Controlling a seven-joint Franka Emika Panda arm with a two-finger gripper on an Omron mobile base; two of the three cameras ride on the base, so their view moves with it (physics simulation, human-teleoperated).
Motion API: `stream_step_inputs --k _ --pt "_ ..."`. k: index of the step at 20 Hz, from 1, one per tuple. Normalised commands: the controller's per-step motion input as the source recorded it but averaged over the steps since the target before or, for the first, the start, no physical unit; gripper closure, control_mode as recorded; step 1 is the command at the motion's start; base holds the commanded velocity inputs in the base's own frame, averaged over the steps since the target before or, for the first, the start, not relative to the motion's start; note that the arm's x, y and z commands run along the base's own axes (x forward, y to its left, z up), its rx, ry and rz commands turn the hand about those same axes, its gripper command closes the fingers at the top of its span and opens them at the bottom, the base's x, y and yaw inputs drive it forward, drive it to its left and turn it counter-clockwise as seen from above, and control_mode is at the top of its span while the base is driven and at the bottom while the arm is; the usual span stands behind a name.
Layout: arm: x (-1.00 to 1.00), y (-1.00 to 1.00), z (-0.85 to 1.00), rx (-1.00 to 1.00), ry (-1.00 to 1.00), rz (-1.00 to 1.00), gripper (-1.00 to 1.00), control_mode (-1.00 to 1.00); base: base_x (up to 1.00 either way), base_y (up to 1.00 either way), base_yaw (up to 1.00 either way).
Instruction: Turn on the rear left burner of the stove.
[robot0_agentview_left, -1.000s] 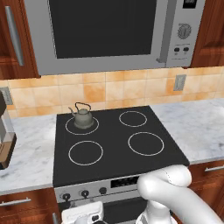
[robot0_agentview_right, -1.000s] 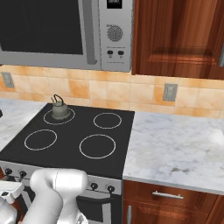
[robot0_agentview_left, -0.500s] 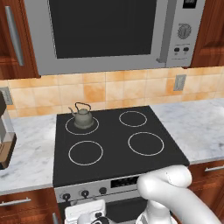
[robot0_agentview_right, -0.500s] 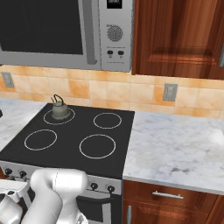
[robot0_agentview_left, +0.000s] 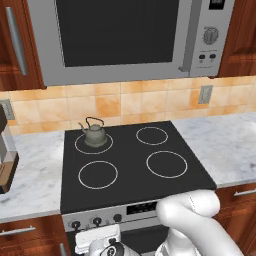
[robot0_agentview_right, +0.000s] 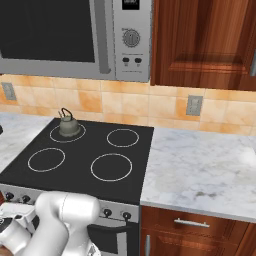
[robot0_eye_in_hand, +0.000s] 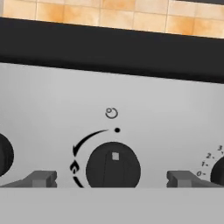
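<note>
1. Hand view is looking straight at the stove's silver front panel (robot0_eye_in_hand: 52, 100), with a black knob (robot0_eye_in_hand: 113, 168) sitting low in the middle, its small white mark pointing up toward a dot and a little ring symbol above it.
2. The pincer (robot0_eye_in_hand: 113, 178) is standing spread, its two dark fingertips (robot0_eye_in_hand: 38, 179) showing one on each side of that knob and apart from it, gripping nothing.
3. Another dark knob (robot0_eye_in_hand: 4, 154) is peeking in at the left edge of that view, and a third with printed numbers (robot0_eye_in_hand: 218, 169) at the right edge.
4. In the left base view the stove (robot0_agentview_left: 131, 167) is sitting between two stretches of marble worktop (robot0_agentview_left: 30, 165), its black glass carrying four white rings.
5. The rear left burner (robot0_agentview_left: 93, 142) is lying at the glass's far left corner, dark inside, with a grey kettle (robot0_agentview_left: 94, 132) standing on it.
6. In the right base view the same burner (robot0_agentview_right: 67, 133) is showing at the far left of the stove (robot0_agentview_right: 80, 160), again under the kettle (robot0_agentview_right: 68, 125).
7. The white arm (robot0_agentview_left: 192, 220) is reaching down in front of the stove's front edge, below the knob row.
8. A silver microwave (robot0_agentview_left: 125, 37) is hanging above the stove, against the tiled wall.
</note>
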Motion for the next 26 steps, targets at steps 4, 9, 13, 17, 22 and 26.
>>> stream_step_inputs --k 4,9,13,17,22,26 --pt "0.27 0.0 -0.13 0.01 0.01 0.0 -1.0 -1.0 0.0 0.0 0.0" --pt "0.21 0.0 -0.16 0.0 0.0 0.0 -1.0 -1.0 0.0 0.0 0.0" --pt "0.16 0.0 -0.1 0.0 0.01 0.0 1.0 -1.0 0.0 0.0 0.0" --pt "0.02 0.0 0.0 0.0 0.03 0.0 1.0 -1.0 0.0 0.0 0.0" --pt "0.01 0.0 0.0 0.0 0.01 0.0 -1.0 -1.0 0.0 0.0 0.0" --pt "0.0 0.03 0.0 -0.01 0.03 0.01 -1.0 -1.0 0.0 0.0 0.0"
